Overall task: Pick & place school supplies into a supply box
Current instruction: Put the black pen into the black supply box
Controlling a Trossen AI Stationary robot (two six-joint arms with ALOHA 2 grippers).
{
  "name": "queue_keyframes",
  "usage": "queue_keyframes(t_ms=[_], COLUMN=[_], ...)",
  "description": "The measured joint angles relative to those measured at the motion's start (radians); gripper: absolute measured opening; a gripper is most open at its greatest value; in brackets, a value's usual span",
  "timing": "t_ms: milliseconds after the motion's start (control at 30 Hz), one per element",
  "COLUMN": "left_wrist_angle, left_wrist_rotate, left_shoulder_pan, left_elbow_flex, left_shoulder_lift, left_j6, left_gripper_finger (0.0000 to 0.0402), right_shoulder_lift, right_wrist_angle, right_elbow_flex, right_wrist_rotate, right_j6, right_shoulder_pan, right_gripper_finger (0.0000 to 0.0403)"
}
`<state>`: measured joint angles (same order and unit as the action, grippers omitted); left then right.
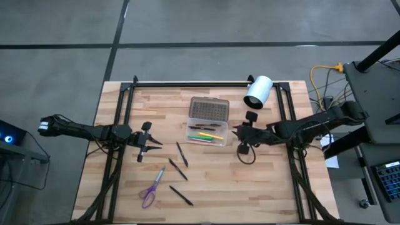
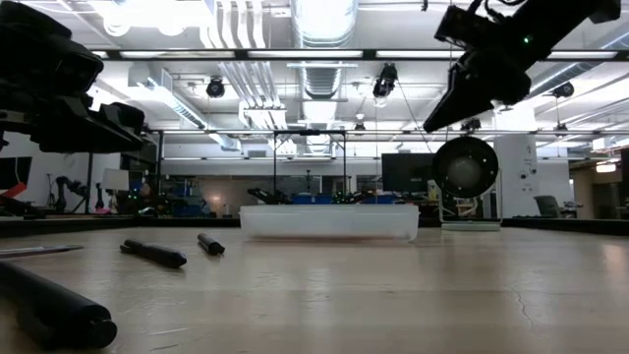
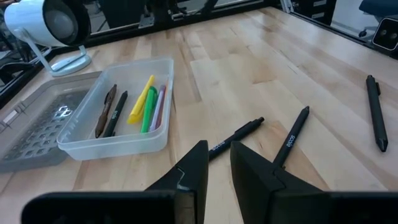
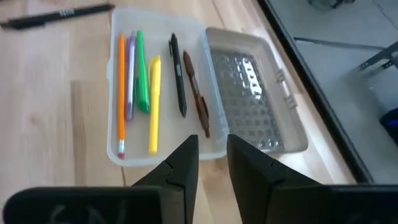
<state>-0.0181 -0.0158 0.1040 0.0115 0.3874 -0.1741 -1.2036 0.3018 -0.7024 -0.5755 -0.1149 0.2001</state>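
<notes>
Wooden slats make up the table (image 1: 262, 187), and near its middle sits the supply box (image 1: 207, 132) with its lid (image 1: 209, 108) folded flat open behind it. Six pens and pencils (image 4: 152, 93) already lie in the tray: orange, lilac, green, yellow, black and brown. Left on the wood are three black pens (image 1: 182, 154) and the purple scissors (image 1: 150, 192), so the job looks a little over half done. The right gripper (image 4: 211, 155) hovers at the box's edge, fingers a narrow gap apart and holding nothing. The left gripper (image 1: 149, 142) hangs near the loose pens, likewise slightly parted and empty. A white lamp (image 1: 259, 92) stands by the far rail. From table height the box's contents are hidden and one close pen is cut off.
</notes>
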Motion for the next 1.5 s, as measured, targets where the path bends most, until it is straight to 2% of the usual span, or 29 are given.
queue_keyframes(t_ms=[367,533,600,867,1200,1500], left_wrist_angle=[0.0,0.0,0.0,0.0,0.0,0.0], left_wrist_rotate=[0.0,0.0,0.0,0.0,0.0,0.0], left_shoulder_pan=[0.0,0.0,0.0,0.0,0.0,0.0], left_elbow_flex=[0.0,0.0,0.0,0.0,0.0,0.0], left_shoulder_lift=[0.0,0.0,0.0,0.0,0.0,0.0], left_j6=[0.0,0.0,0.0,0.0,0.0,0.0], left_gripper_finger=[0.0054,0.0054,0.0054,0.0054,0.0054,0.0054], right_shoulder_lift=[0.007,0.05,0.081,0.263,0.577,0.845], right_wrist_angle=[0.013,0.009,-0.011,-0.31,-0.305,-0.313], right_elbow_flex=[-0.038,-0.025,-0.017,0.11,0.269,0.311], right_wrist_rotate=[0.0,0.003,0.036,0.366,0.367,0.367], right_j6=[0.006,0.004,0.0,0.142,0.149,0.126], right_shoulder_pan=[0.0,0.0,0.0,-0.011,-0.031,-0.031], right_gripper_finger=[0.0075,0.0081,0.0082,0.0071,0.0077,0.0083])
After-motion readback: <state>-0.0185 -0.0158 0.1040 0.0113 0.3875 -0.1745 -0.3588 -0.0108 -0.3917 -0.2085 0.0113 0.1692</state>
